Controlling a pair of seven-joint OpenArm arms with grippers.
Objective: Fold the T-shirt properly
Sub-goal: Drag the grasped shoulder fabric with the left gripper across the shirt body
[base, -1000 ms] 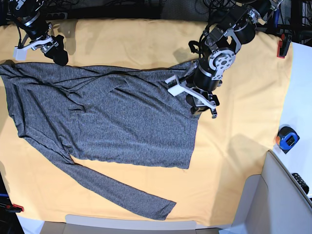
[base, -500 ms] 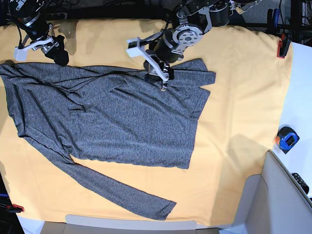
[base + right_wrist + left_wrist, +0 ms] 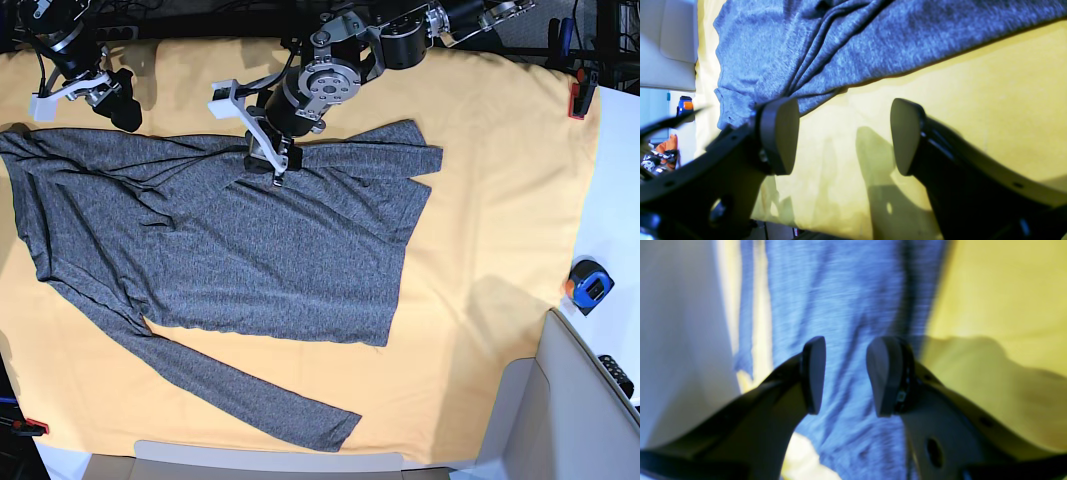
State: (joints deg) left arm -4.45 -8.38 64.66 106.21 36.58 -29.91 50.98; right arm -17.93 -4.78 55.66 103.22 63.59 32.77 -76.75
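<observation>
Lying flat on the yellow-orange table cloth (image 3: 500, 200), the T-shirt (image 3: 220, 240) is the thing to measure every place from. It is spread wide, so it can be folded neatly. One long sleeve (image 3: 230, 390) sticks out from the shirt's near side, toward the table's front edge. The other sleeve (image 3: 370, 150) lies folded along the shirt's far edge, with its end pointing away from the body.

The left gripper (image 3: 262, 130) hangs over that far edge, near the shoulder end of the folded sleeve. Its wrist view is blurry, but its two pads (image 3: 813, 373) stand apart with only grey cloth seen between them. They hold nothing. I think it is there to pick a new spot on the sleeve.

The right gripper (image 3: 85, 95) waits just off the shirt's far corner, over bare yellow cloth. Its pads (image 3: 778, 133) are wide apart and hold nothing too. It is probably kept to the side so it does not bump the cloth.

A small blue and orange thing (image 3: 590, 283) sits well away from the shirt.
</observation>
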